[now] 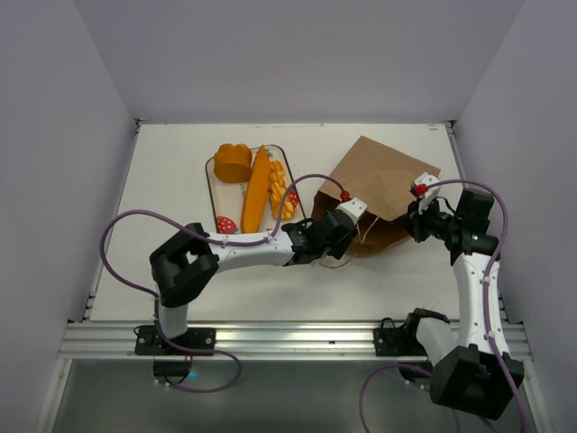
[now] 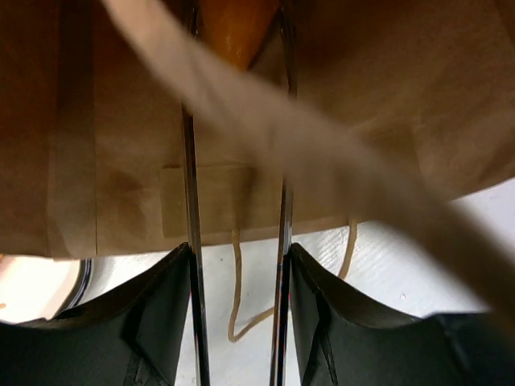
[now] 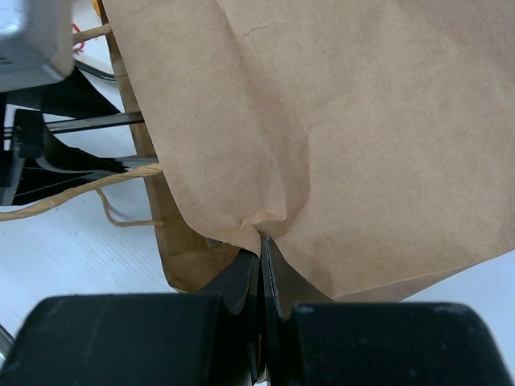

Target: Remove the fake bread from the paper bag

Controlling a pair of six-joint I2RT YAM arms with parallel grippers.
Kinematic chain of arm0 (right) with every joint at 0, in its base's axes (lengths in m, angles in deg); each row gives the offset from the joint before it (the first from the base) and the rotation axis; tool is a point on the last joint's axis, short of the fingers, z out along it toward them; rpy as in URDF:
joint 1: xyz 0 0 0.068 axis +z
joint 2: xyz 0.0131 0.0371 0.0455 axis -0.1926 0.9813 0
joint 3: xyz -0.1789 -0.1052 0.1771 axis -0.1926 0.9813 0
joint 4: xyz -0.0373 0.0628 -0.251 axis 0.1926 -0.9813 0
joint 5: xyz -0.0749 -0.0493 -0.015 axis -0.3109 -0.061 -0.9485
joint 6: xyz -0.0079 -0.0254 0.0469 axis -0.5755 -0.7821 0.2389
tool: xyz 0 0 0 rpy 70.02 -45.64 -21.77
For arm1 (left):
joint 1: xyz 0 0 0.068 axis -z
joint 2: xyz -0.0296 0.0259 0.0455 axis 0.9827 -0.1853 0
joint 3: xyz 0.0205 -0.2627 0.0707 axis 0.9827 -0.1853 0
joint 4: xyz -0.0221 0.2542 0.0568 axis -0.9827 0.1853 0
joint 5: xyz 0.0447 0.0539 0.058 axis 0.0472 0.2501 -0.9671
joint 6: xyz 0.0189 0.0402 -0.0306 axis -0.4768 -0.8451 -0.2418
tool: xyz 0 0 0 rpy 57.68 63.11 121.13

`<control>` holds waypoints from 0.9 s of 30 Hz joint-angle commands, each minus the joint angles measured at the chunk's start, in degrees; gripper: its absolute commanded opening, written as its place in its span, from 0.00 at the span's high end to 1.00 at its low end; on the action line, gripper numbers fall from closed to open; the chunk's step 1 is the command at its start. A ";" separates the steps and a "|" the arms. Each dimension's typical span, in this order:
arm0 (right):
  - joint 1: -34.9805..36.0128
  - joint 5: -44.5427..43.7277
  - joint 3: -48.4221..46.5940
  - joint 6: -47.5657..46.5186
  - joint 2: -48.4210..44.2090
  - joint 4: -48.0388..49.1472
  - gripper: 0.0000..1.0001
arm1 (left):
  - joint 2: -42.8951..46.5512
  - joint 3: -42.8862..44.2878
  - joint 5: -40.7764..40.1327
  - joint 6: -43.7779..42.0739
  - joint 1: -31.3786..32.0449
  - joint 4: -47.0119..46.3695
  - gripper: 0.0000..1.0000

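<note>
- Robot lab test cell, not a home or shop.
- White table [image 1: 162,180] boxed in by plain pale walls [image 1: 288,54] at its far, left and right sides.
- Aluminium rail [image 1: 288,340] along the table's near edge, two arm bases [image 1: 173,341] bolted on, purple cables [image 1: 105,236] looping above.

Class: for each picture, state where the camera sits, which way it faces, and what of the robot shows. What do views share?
Top external: above, behind the bases, looking down on tray and paper bag; left arm and right arm show.
Left wrist: on the left arm, facing into the bag along metal tongs toward an orange bread; fingers of the left end effector show.
Right wrist: on the right arm, facing the bag's outside; right end effector pinches it.
Shared: all three see the bag.
</note>
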 commanded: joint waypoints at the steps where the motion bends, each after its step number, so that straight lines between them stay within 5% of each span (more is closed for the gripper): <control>1: 0.35 1.66 0.41 0.57 -0.54 0.56 1.00 | -2.13 4.18 -0.02 -1.58 -0.62 -1.46 0.48; 7: 0.35 1.66 0.50 0.49 -0.54 0.65 1.00 | -3.02 5.24 0.94 -1.76 -0.79 -1.55 0.55; 17: 0.43 0.96 0.50 0.92 -0.54 0.99 1.00 | 1.46 2.08 3.05 -2.11 -0.97 -1.11 1.00; 27: 0.35 -0.10 0.67 3.38 -0.63 2.93 1.00 | 15.34 -8.64 6.57 -0.53 -0.88 3.63 1.00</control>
